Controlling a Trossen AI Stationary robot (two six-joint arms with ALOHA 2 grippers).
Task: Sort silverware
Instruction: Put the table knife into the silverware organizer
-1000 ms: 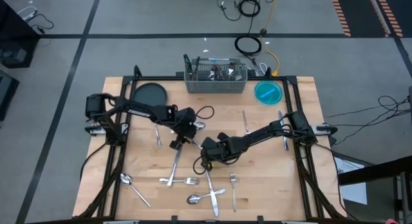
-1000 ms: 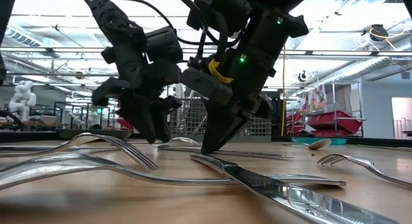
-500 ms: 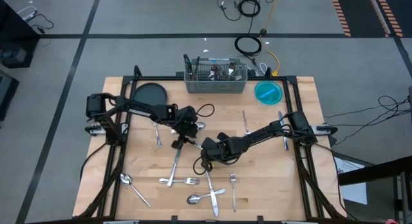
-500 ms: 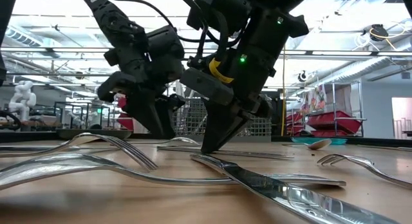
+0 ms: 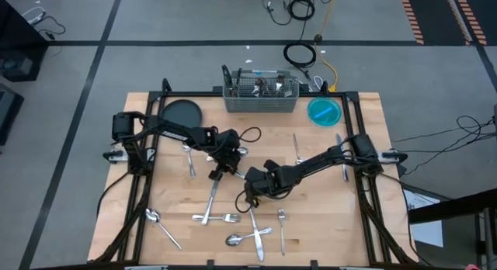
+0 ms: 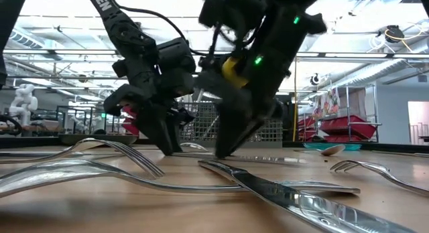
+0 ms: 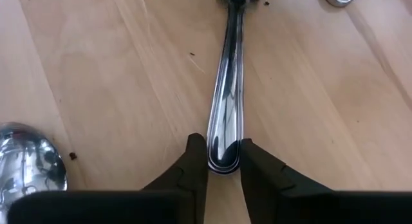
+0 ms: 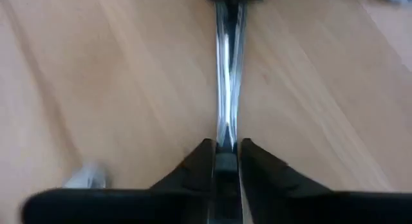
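Silverware, shiny slim metal forks, spoons and knives, lies scattered on the pale wooden desk [image 5: 167,185], mostly on the side of it far from the grey wire-mesh caddy [image 5: 261,99], which already holds a few pieces. Left pincer [image 7: 223,167] is down at mid-desk, between the caddy and the loose pile, its fingers set either side of a shiny handle end [image 7: 226,118], touching or nearly so; can't tell if it's truly clamped. Right pincer [image 8: 224,158] is just beside it, farther from the caddy, fingers close around a thin bright shaft [image 8: 226,89]; grip firmness likewise can't tell.

Risks, my read: both arms are crowded together, so lifting either could knock the other. A hold at the very end of a handle may let the piece swing or slip. Both may be on one piece; unclear.

Room: bare wood between the pincers and the caddy looks open. Dark round plate [image 5: 180,112] and blue bowl [image 5: 323,111] flank the caddy.
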